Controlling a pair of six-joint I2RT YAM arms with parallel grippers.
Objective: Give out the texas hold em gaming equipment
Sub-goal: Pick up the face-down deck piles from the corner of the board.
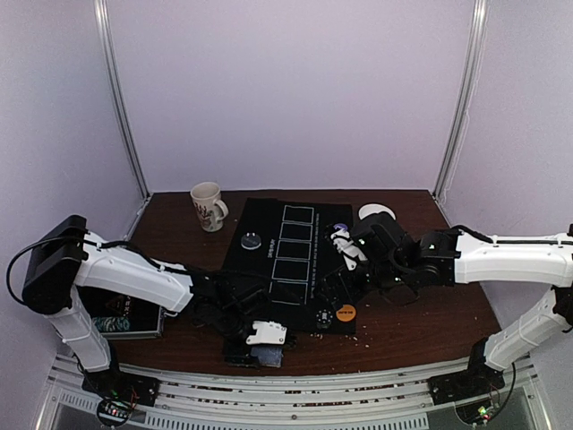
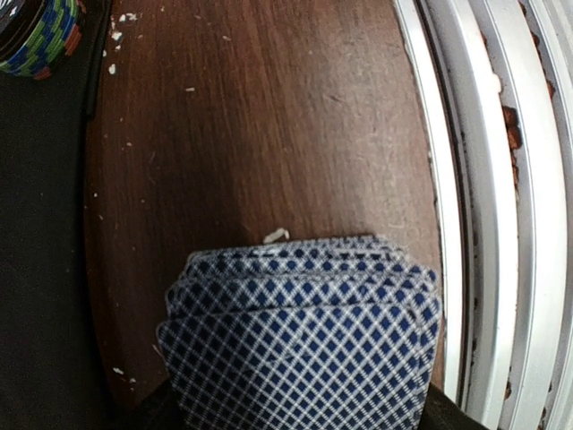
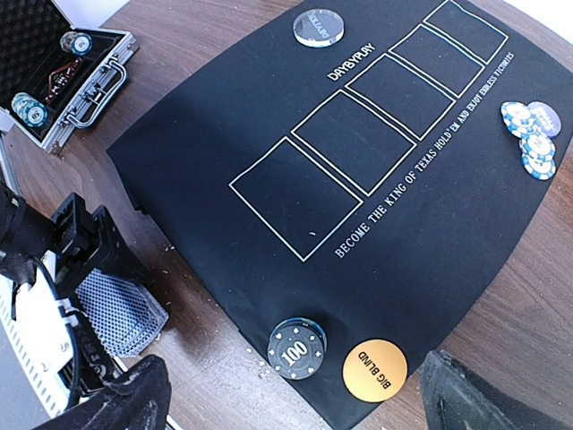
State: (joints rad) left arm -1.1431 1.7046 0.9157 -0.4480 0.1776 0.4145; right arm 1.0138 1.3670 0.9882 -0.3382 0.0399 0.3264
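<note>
Found the deck of cards (image 2: pixel 300 340), blue-checked backs up and slightly fanned, on bare wood just off the black mat (image 3: pixel 269 116) at its near left corner. Saw the left gripper (image 1: pixel 260 345) straddling the deck; could not tell whether clamped. Saw the right gripper (image 3: pixel 298 403) spread wide, empty, above the mat's near right corner. Noted a black chip (image 3: pixel 295 348) and orange disc (image 3: pixel 374 369) on that corner, and blue-white chips (image 3: pixel 533 134) at the mat's right edge.

Card deck (image 2: pixel 300 345) cut off by btm edge, left wrist view; chip stack (image 2: pixel 38 34) clipped at top-left corner. Chip case (image 3: pixel 106 73) cut by left edge, right wrist view.
</note>
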